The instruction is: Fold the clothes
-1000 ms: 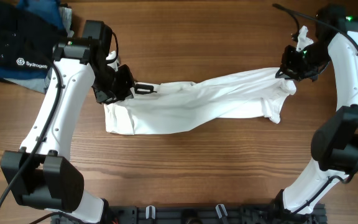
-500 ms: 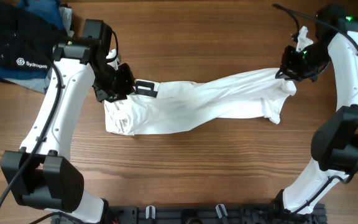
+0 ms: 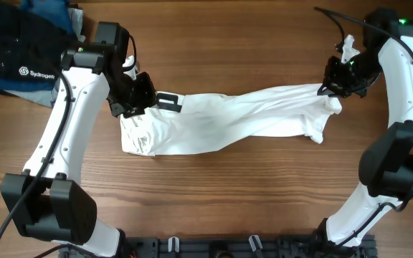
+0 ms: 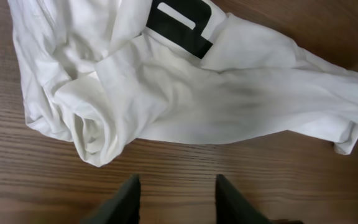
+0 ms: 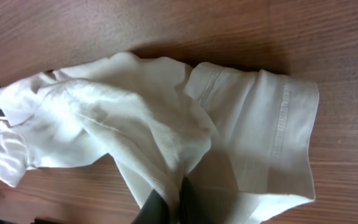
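The white garment lies stretched across the middle of the table, bunched and wrinkled, with a black print at its left end. My left gripper is open and empty just left of that end; in the left wrist view its jaws hover over bare wood below the bunched cloth. My right gripper is shut on the garment's right end and holds it lifted off the table; in the right wrist view the jaws pinch a ribbed fold of the cloth.
A dark blue-black folded stack with a white "Sydrogen" logo sits at the back left corner. The wooden tabletop stretches in front of the garment.
The left end of the garment has dropped onto the table and the black print now lies flat. The right gripper keeps hold of the right end, slightly raised.
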Robot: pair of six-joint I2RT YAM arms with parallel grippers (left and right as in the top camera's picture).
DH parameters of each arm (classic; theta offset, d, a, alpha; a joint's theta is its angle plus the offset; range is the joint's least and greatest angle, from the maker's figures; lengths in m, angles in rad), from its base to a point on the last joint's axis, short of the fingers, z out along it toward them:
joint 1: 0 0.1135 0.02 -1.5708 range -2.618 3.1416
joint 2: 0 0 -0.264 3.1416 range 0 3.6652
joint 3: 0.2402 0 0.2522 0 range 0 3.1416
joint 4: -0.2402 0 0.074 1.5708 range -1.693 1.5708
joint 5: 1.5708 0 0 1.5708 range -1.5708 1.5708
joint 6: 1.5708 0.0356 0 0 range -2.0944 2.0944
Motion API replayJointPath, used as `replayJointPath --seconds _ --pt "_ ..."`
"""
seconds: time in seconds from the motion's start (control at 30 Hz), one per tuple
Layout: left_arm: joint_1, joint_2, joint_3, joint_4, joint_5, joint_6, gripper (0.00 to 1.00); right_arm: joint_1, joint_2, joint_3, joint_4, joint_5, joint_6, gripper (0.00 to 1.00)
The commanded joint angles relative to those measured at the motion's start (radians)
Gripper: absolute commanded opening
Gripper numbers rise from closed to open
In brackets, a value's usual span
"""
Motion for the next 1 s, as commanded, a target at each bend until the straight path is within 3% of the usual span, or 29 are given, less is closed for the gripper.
replayJointPath --seconds 0.0,0.07,0.13,0.17,0.2,0.27,0.3,0.33,0.37,0.4,0.43,0.47,0.57,0.67,0.7,0.73,0.8,0.83,0.87,0.9,0.93,0.97 --pt "-0.003 -0.026 0.01 0.0 0.002 0.001 0.38 0.003 -0.013 -0.036 -0.01 -0.015 0.018 0.04" --pt "-0.003 -0.026 0.01 0.0 0.002 0.004 0.38 0.003 -0.013 -0.054 -0.013 -0.016 0.019 0.04" --pt "-0.003 -0.026 0.01 0.0 0.002 0.005 0.41 0.003 -0.013 -0.074 -0.012 -0.016 0.021 0.25" --pt "-0.003 -0.026 0.01 0.0 0.002 0.005 0.43 0.003 -0.013 -0.084 -0.01 -0.016 0.021 0.31" --pt "-0.003 -0.026 0.01 0.0 0.002 0.005 0.43 0.003 -0.013 -0.096 -0.004 -0.016 0.021 0.47" --pt "-0.003 -0.026 0.01 0.002 0.002 0.005 0.42 0.003 -0.013 -0.109 0.009 -0.015 0.021 0.97" --pt "-0.003 -0.026 0.01 0.004 0.002 0.005 0.43 0.003 -0.013 -0.113 0.018 -0.016 0.025 0.99" --pt "-0.003 -0.026 0.01 0.005 0.002 0.005 0.43 0.003 -0.013 -0.114 0.024 -0.016 0.03 0.97" --pt "-0.003 -0.026 0.01 0.007 0.002 0.005 0.43 0.003 -0.013 -0.114 0.037 -0.016 0.029 0.81" --pt "-0.003 -0.026 0.01 0.006 0.002 0.005 0.43 0.003 -0.013 -0.114 0.048 -0.016 0.029 0.53" --pt "-0.003 -0.026 0.01 0.006 0.002 0.005 0.43 0.003 -0.013 -0.114 0.053 -0.016 0.029 0.33" --pt "-0.003 -0.026 0.01 0.007 0.002 0.005 0.42 0.003 -0.013 -0.114 0.053 -0.017 0.029 0.27" --pt "-0.003 -0.026 0.01 0.006 0.002 0.005 0.37 0.003 -0.013 -0.114 0.055 -0.016 0.028 0.37" --pt "-0.003 -0.026 0.01 0.006 0.002 0.005 0.38 0.003 -0.013 -0.115 0.053 -0.016 0.024 0.4" --pt "-0.003 -0.026 0.01 0.005 0.002 0.005 0.38 0.003 -0.013 -0.116 0.052 -0.016 0.025 0.63" --pt "-0.003 -0.026 0.01 0.003 0.002 0.005 0.38 0.003 -0.013 -0.116 0.05 -0.016 0.025 0.79" --pt "-0.003 -0.026 0.01 -0.001 0.002 0.005 0.37 0.004 -0.013 -0.128 0.052 -0.016 0.025 0.59" --pt "-0.003 -0.026 0.01 -0.003 0.002 0.005 0.37 0.004 -0.013 -0.144 0.059 -0.017 0.025 0.31" --pt "-0.003 -0.026 0.01 -0.003 0.002 0.006 0.38 0.004 -0.013 -0.159 0.069 -0.017 0.026 0.28" --pt "-0.003 -0.026 0.01 -0.003 0.002 0.006 0.39 0.004 -0.013 -0.182 0.084 -0.017 0.03 0.34" --pt "-0.003 -0.026 0.01 -0.003 0.002 0.009 0.39 0.003 -0.013 -0.212 0.099 -0.019 0.043 0.59" --pt "-0.003 -0.026 0.01 -0.003 0.002 0.009 0.39 0.003 -0.013 -0.23 0.103 -0.02 0.044 0.6"
